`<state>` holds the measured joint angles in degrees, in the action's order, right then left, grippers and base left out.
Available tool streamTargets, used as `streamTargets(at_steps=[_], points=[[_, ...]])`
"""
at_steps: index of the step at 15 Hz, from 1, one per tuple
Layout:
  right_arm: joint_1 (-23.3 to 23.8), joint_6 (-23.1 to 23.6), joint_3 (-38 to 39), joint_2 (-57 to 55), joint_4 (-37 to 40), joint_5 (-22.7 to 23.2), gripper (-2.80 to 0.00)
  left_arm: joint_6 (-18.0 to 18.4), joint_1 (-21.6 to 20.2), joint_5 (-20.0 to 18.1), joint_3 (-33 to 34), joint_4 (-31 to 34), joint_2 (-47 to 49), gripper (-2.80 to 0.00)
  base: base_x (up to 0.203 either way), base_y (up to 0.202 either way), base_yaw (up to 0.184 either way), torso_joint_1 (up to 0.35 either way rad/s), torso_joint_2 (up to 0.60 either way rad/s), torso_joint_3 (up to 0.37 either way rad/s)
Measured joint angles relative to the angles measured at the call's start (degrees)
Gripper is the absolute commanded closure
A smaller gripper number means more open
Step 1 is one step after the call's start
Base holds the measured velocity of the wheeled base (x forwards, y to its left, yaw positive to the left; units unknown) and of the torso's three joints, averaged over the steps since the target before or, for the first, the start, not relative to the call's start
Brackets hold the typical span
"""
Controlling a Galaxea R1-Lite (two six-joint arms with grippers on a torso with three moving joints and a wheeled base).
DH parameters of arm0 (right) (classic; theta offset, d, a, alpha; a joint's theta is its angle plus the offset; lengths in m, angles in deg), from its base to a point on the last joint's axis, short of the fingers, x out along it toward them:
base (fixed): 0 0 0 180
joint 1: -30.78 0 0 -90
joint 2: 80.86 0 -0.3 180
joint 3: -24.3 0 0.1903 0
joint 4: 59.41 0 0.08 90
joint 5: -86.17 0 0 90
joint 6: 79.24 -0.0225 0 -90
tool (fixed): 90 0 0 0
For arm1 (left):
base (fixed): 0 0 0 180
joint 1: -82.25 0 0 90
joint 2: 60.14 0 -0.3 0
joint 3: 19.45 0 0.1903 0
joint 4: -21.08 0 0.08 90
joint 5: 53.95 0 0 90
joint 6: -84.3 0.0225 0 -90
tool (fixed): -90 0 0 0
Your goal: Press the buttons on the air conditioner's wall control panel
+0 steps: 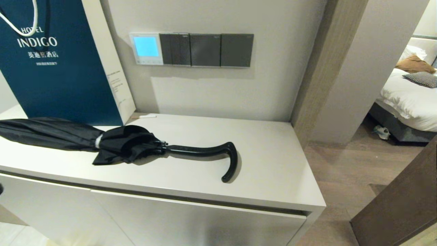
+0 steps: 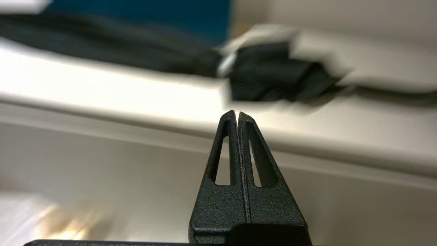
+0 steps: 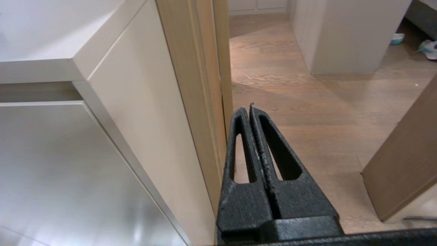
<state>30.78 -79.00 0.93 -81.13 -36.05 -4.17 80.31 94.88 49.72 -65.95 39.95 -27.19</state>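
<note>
1. Thermostat (image 1: pixel 146 49) on the wall above the bench (image 1: pixel 273 164), screen lit — buttons (image 1: pixel 147 62) beneath.
2. Left pincer (image 2: pixel 238 114) pressed together, low before the bench; right pincer (image 3: pixel 250 110) likewise, parked.
3. Risk: rising, it may snag the umbrella (image 1: pixel 119 143).

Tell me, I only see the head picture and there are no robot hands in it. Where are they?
Observer: The left gripper is shut, low in front of the cabinet, below the umbrella.
Operator: And the other one?
Observer: The right gripper is shut too, down beside the cabinet's end panel, over the wooden floor.
Operator: Is either touching the buttons?
Observer: No. The wall control panel with its buttons appears in neither wrist picture.
</note>
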Motion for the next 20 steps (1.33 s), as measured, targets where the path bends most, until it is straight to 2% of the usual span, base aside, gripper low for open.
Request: streamTargets(at_steps=[2,3,6,7,11,15,20], points=[[0.0,0.0,0.0,0.0,0.0,0.0,0.00,0.2,-0.7,0.9,1.9,0.8,-4.2,0.00,0.000,0.000,0.000,0.000,0.00,0.000],[0.0,0.0,0.0,0.0,0.0,0.0,0.00,0.3,-1.4,2.5,3.1,0.7,-5.8,0.00,0.000,0.000,0.000,0.000,0.00,0.000],[0.0,0.0,0.0,0.0,0.0,0.0,0.00,0.3,-5.3,14.3,7.8,1.0,-9.9,0.00,0.000,0.000,0.000,0.000,0.00,0.000],[0.0,0.0,0.0,0.0,0.0,0.0,0.00,0.3,-5.7,15.3,8.3,1.0,-10.6,0.00,0.000,0.000,0.000,0.000,0.00,0.000],[0.0,0.0,0.0,0.0,0.0,0.0,0.00,0.9,-6.6,14.8,9.1,0.6,-12.0,0.00,0.000,0.000,0.000,0.000,0.00,0.000],[0.0,0.0,0.0,0.0,0.0,0.0,0.00,4.2,-14.2,8.9,19.6,-1.0,-15.6,0.00,0.000,0.000,0.000,0.000,0.00,0.000],[0.0,0.0,0.0,0.0,0.0,0.0,0.00,4.3,-15.7,8.6,21.7,-1.2,-17.3,0.00,0.000,0.000,0.000,0.000,0.00,0.000]])
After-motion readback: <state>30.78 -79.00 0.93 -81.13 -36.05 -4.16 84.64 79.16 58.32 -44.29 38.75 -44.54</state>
